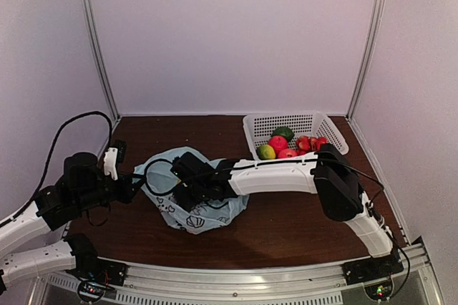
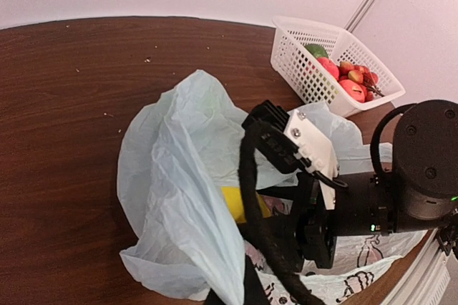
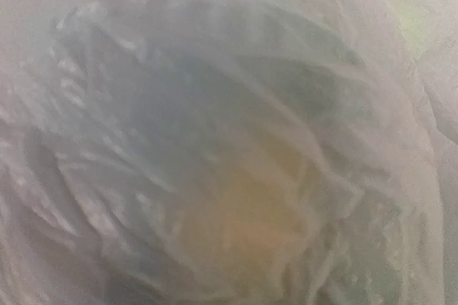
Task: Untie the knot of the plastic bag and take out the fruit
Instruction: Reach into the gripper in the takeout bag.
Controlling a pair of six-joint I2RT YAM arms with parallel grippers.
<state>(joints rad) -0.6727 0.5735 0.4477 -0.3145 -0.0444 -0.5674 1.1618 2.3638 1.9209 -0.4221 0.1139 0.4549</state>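
The left tool [image 1: 131, 189] was fully closed, and the edge of the plastic bag [image 1: 193, 215] was judged to be pinched in it, the film being drawn up toward it. No knot was to be seen; the bag's mouth was held open just ahead of this tool. The right tool [image 1: 182, 192] was buried inside that mouth, film covering its camera; it was partly open. One yellow fruit [image 2: 238, 203] was seen beneath it. Well behind the right tool, on the table [image 1: 286, 230], a white basket [image 1: 252, 127] was loaded with red and green fruit [image 1: 278, 143]. Untying was judged complete; removal of the yellow piece remained.
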